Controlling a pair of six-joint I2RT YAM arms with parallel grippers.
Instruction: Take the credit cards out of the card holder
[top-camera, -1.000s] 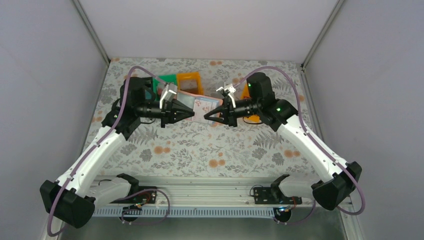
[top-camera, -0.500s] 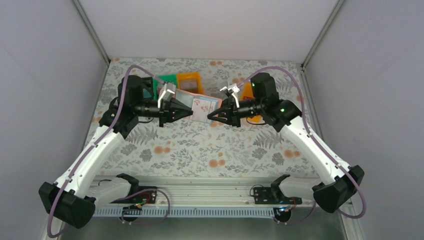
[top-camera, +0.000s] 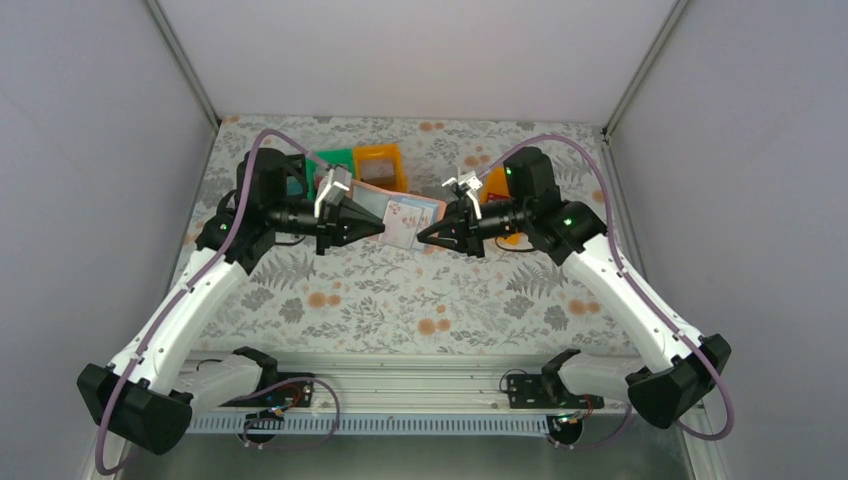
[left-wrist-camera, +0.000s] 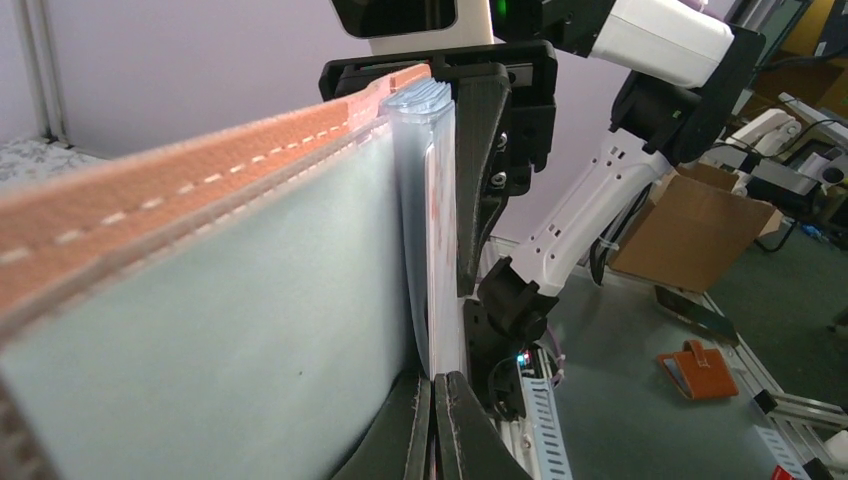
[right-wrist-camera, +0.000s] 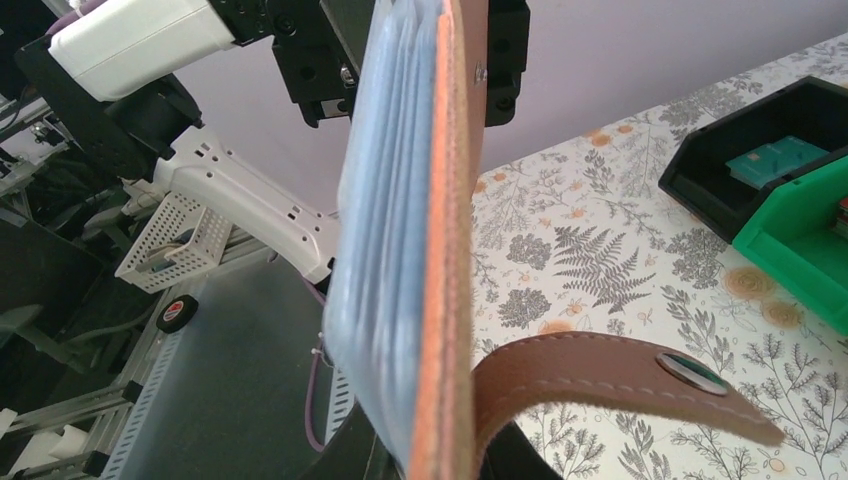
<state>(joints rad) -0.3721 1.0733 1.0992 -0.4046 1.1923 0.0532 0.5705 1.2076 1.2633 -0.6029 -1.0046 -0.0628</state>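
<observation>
Card holder (top-camera: 372, 205) is hanging open in the air above the table (top-camera: 400, 300), its long axis running left-right between the two claws. Left gripper (top-camera: 381, 228) is pinching the blue-grey sleeve side, jaws pressed together; right gripper (top-camera: 419, 237) is apparently clamping the brown cover's edge. Credit cards (top-camera: 405, 218) are sitting in the sleeves, the whitish one lying nearer the right claw.

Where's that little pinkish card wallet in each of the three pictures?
Top view: brownish-pink folding card holder, just above the picture's centre.
Left wrist: fills the left half, seen at a slant.
Right wrist: centre, edge-on.
Shared landmark: green plastic bin, in the top and right wrist views only.
</observation>
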